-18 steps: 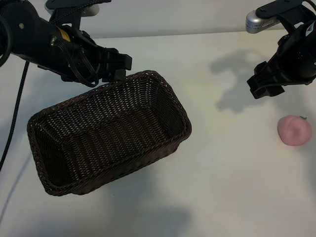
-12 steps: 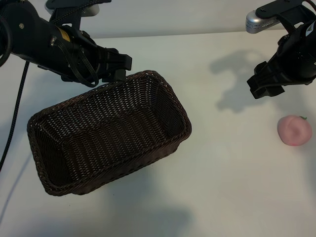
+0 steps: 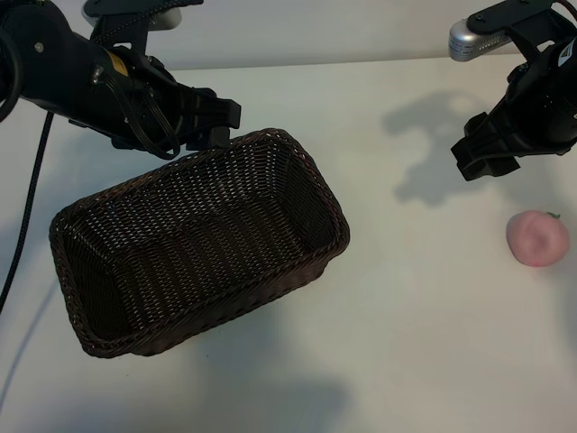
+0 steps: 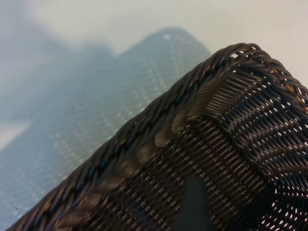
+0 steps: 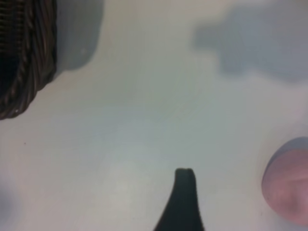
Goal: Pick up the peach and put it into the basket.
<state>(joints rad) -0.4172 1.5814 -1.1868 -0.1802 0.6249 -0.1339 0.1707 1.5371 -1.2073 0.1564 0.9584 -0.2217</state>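
The pale-pink peach [image 3: 538,239] lies on the white table at the far right, well apart from the dark-brown wicker basket [image 3: 108,338] at centre-left. My right gripper [image 3: 487,161] hangs open above the table, behind and just left of the peach, holding nothing. In the right wrist view one dark finger [image 5: 184,192] shows over bare table, with the peach [image 5: 288,187] off to its side and a corner of the basket [image 5: 24,57] farther away. My left gripper [image 3: 215,126] hovers open over the basket's far rim. One of its fingers [image 4: 195,202] shows above the basket weave [image 4: 159,125].
The white table [image 3: 424,343] stretches between the basket and the peach with nothing on it. A black cable [image 3: 27,207] runs down the left edge. The arms' shadows fall on the table left of the right gripper and in front of the basket.
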